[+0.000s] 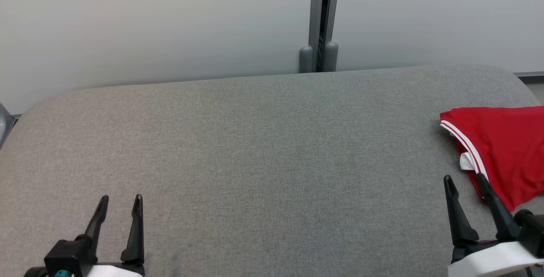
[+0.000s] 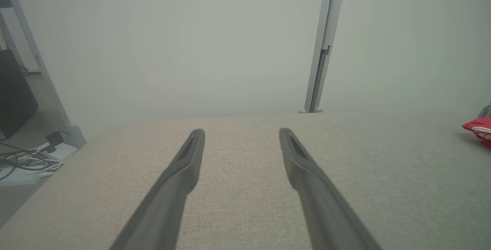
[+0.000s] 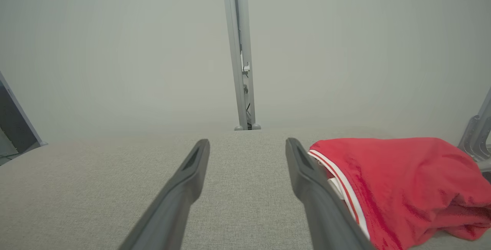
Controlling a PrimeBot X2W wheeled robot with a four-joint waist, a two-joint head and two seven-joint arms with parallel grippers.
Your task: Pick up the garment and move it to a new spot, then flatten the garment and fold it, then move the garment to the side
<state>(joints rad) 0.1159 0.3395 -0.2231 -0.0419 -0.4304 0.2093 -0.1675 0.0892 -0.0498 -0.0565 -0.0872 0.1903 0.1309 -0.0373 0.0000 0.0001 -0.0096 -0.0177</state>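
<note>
One red garment [image 1: 505,149], two pincers, one grey table [image 1: 255,149]

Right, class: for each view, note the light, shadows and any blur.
Head view: soft even light, no hard shadows. Left wrist view: left fingers blur toward the lens, wall hazy. Right wrist view: right fingers blur likewise, garment fairly crisp.

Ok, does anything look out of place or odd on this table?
Only the red garment with white striped trim: it lies roughly folded at the right edge of the grey fabric-covered table, beside the open right gripper. No spills or damage.
</note>
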